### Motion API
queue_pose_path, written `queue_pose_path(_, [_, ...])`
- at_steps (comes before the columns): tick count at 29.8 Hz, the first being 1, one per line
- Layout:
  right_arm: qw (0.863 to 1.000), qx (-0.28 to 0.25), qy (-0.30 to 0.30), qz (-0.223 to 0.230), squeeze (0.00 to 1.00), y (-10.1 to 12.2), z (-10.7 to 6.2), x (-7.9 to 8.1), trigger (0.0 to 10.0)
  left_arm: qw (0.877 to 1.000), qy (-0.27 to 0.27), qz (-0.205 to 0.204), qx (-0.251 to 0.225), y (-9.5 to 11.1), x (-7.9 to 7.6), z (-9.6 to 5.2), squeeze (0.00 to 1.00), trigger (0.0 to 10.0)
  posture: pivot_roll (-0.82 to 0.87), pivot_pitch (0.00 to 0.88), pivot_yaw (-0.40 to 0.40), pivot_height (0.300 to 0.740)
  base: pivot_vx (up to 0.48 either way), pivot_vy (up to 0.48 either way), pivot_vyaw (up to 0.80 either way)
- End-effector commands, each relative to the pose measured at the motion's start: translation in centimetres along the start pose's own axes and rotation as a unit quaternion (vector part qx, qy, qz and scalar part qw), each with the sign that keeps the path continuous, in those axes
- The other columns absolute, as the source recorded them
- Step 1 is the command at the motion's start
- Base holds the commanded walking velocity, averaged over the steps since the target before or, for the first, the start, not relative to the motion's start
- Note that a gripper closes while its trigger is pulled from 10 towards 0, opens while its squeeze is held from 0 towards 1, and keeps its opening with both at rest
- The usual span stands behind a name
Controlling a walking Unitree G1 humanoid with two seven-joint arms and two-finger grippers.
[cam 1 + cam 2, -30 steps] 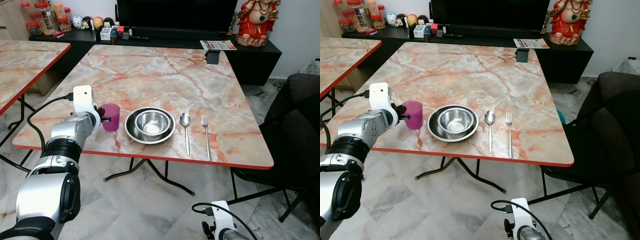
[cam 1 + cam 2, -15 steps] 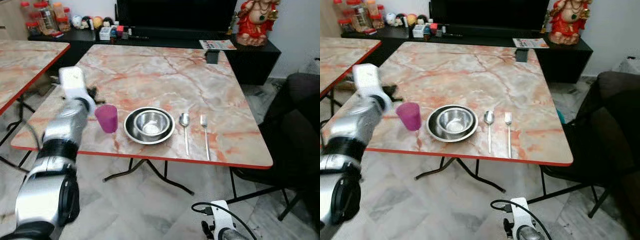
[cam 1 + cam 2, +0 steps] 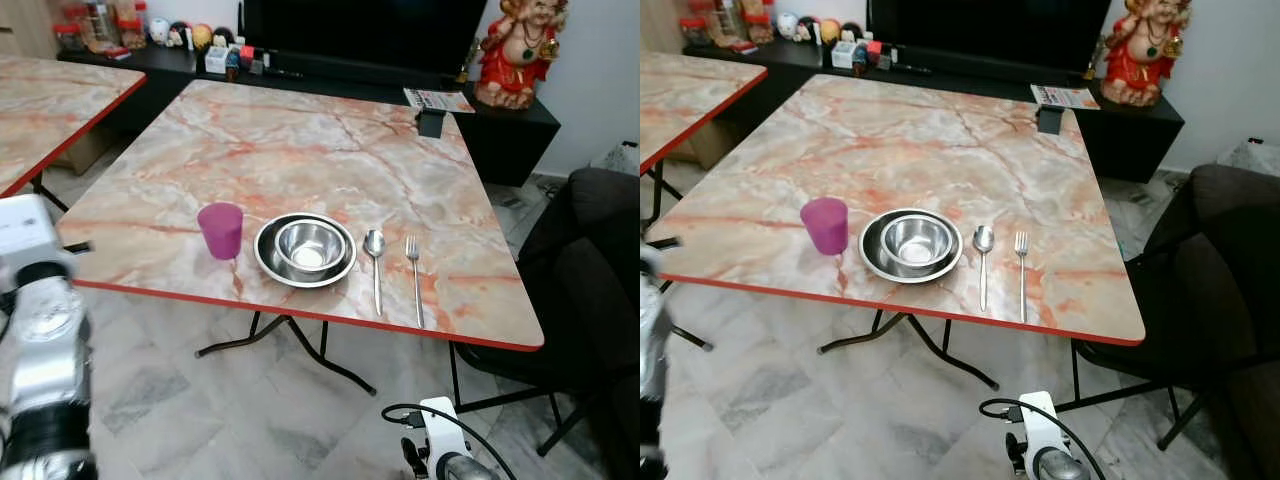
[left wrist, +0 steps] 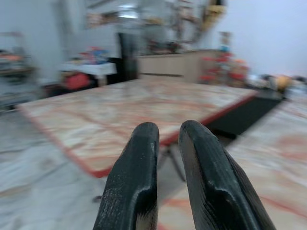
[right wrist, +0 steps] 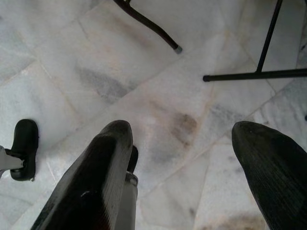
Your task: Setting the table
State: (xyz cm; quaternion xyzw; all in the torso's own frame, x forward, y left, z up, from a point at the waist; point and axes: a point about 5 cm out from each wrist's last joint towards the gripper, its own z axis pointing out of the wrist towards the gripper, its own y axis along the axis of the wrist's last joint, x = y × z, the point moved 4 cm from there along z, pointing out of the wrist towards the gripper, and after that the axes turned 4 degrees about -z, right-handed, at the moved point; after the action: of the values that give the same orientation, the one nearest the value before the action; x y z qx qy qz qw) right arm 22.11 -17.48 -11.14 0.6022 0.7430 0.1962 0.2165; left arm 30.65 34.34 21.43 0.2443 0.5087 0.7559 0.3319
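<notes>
A purple cup (image 3: 221,230) stands upright on the marble table (image 3: 300,140), near its front edge. Right of it sits a steel bowl (image 3: 306,246) inside a steel plate (image 3: 272,262), then a spoon (image 3: 374,258) and a fork (image 3: 413,268) lying side by side. My left arm (image 3: 42,330) is off the table's left front corner, well away from the cup. In the left wrist view my left gripper (image 4: 168,128) is slightly open with nothing in it. Low over the floor, my right gripper (image 5: 180,127) hangs open, fingers wide apart.
A dark chair (image 3: 590,260) stands at the table's right side. A second marble table (image 3: 40,110) is at the left. Behind are a black cabinet (image 3: 330,78) with a red statue (image 3: 525,50). Table legs (image 5: 148,24) cross the tiled floor.
My left gripper has let go of the purple cup and the arm has drawn back left, off the table. The cup stays standing. The camera has shifted slightly.
</notes>
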Motion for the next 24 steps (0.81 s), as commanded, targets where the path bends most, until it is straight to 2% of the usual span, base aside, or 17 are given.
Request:
queue_pose_path(1, [1.000,-0.004,-0.008,-0.002,0.00,0.2,-0.1,-0.8,10.0,1.000,0.021,-0.003,-0.023,0.7,0.9,-0.4,0.00,10.0,0.14,0.000,-0.136,0.732,0.000,0.000,0.00])
queue_pose_path(7, [1.000,-0.005,-0.007,0.000,0.00,0.1,-0.1,-0.7,10.0,0.999,0.041,0.002,-0.011,-0.2,2.0,-1.4,0.00,10.0,0.14,0.000,-0.131,0.732,0.000,0.000,0.00])
queue_pose_path(8, [1.000,-0.005,-0.007,0.003,0.00,0.0,-0.1,-0.6,10.0,0.999,0.049,0.016,0.003,-1.1,2.4,-1.7,0.00,10.0,0.14,0.000,-0.127,0.732,0.000,0.000,0.00])
queue_pose_path(12, [1.000,-0.005,-0.007,0.006,0.00,0.0,-0.1,-0.5,10.0,0.998,0.048,0.035,0.019,-2.2,2.7,-2.1,0.00,10.0,0.14,0.000,-0.122,0.732,0.000,0.000,0.00])
queue_pose_path(14, [1.000,-0.004,-0.006,0.008,0.00,-0.1,-0.1,-0.4,10.0,0.996,0.046,0.068,0.045,-4.1,3.2,-2.8,0.00,10.0,0.14,0.000,-0.117,0.732,0.000,0.000,0.00])
queue_pose_path(15, [1.000,-0.005,-0.006,0.010,0.00,-0.1,-0.1,-0.2,10.0,0.992,0.046,0.094,0.070,-5.8,3.8,-3.4,0.00,10.0,0.14,0.000,-0.113,0.732,0.000,0.000,0.00])
queue_pose_path(19, [1.000,-0.005,-0.006,0.011,0.00,-0.1,-0.1,-0.2,10.0,0.991,0.047,0.100,0.075,-6.2,3.9,-3.6,0.00,10.0,0.14,0.000,-0.113,0.732,0.000,0.000,0.00])
queue_pose_path(20, [1.000,-0.004,-0.005,0.013,0.00,-0.2,0.0,0.0,10.0,0.983,0.057,0.115,0.128,-9.2,5.0,-5.2,0.00,10.0,0.14,0.000,-0.106,0.732,0.000,0.000,0.00])
queue_pose_path(21, [1.000,-0.004,-0.003,0.017,0.00,-0.3,0.0,0.3,10.0,0.967,0.069,0.136,0.203,-13.1,6.5,-8.0,0.00,10.0,0.15,0.000,-0.104,0.732,0.000,0.000,0.00])
queue_pose_path(22, [1.000,-0.004,-0.002,0.018,0.00,-0.3,0.0,0.4,10.0,0.959,0.070,0.148,0.230,-14.5,7.1,-9.2,0.00,10.0,0.15,0.000,-0.103,0.732,0.000,0.000,0.00])
queue_pose_path(24, [1.000,-0.004,-0.002,0.019,0.00,-0.3,0.0,0.4,10.0,0.956,0.069,0.154,0.240,-14.9,7.2,-9.7,0.00,10.0,0.15,0.000,-0.103,0.732,0.000,0.000,0.00])
